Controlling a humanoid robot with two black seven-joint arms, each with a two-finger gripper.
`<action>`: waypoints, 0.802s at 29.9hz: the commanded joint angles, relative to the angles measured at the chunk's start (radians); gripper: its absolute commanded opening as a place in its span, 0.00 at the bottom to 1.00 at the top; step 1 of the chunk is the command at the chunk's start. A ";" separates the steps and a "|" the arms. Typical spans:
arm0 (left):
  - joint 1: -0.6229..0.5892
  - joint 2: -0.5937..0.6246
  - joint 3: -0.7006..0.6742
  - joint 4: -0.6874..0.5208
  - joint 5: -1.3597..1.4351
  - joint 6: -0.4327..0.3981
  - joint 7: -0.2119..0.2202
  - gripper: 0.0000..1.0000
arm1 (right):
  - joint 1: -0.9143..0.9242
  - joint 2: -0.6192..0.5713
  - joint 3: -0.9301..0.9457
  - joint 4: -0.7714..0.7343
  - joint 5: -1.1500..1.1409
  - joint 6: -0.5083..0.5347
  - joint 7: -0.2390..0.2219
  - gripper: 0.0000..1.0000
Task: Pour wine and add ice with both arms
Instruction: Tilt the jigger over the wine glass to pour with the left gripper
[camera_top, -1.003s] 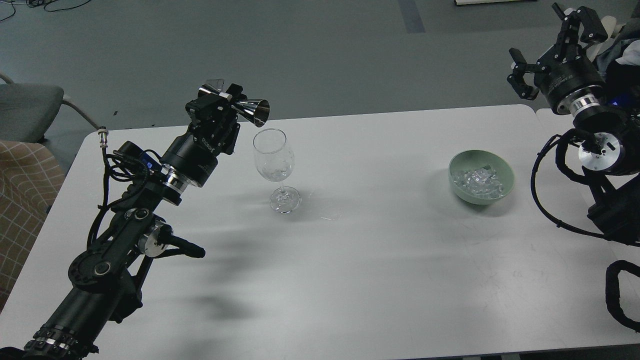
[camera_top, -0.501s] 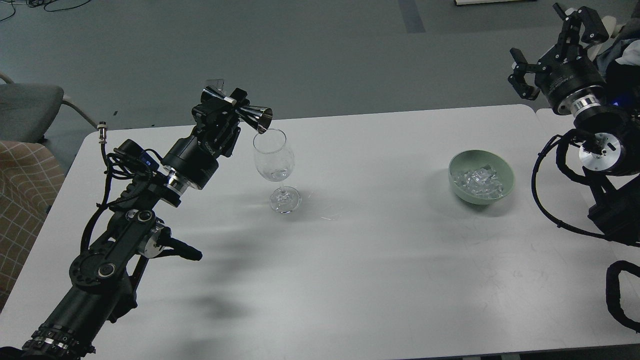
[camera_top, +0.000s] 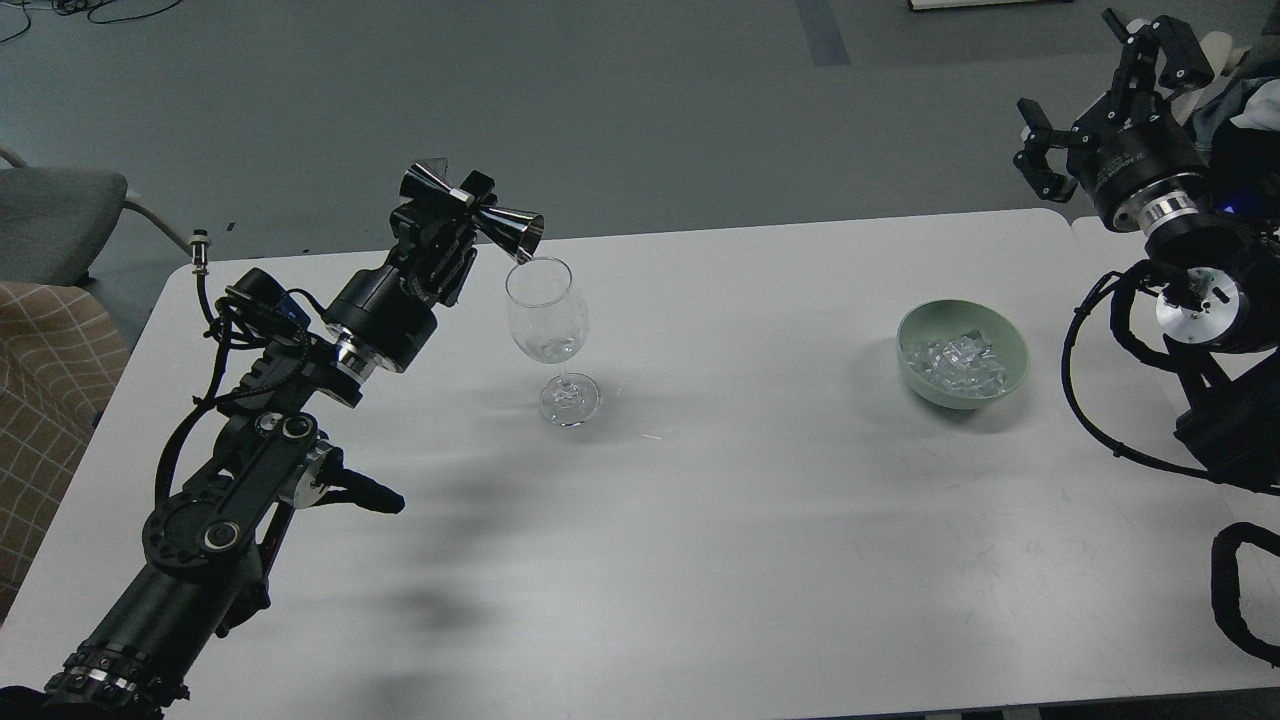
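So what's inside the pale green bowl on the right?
The pale green ceramic bowl holds a heap of small clear ice chunks, well below the rim. The bowl's bottom is covered by the ice, so I can't tell whether meltwater lies underneath.

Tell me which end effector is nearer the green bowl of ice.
Right. The right end effector hangs open, above and to the right of the green bowl. The left end effector is far left, tipping a jigger over the wine glass.
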 joint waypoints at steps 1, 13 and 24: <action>-0.005 0.000 -0.001 -0.005 0.040 0.002 0.000 0.00 | -0.001 0.000 0.000 0.000 0.000 0.000 0.000 1.00; -0.007 0.022 -0.001 -0.016 0.046 0.002 -0.003 0.00 | -0.002 0.000 0.001 0.000 0.000 0.001 0.002 1.00; 0.001 0.020 -0.004 -0.034 0.031 0.000 0.000 0.00 | -0.002 -0.002 0.001 0.000 0.000 0.001 0.002 1.00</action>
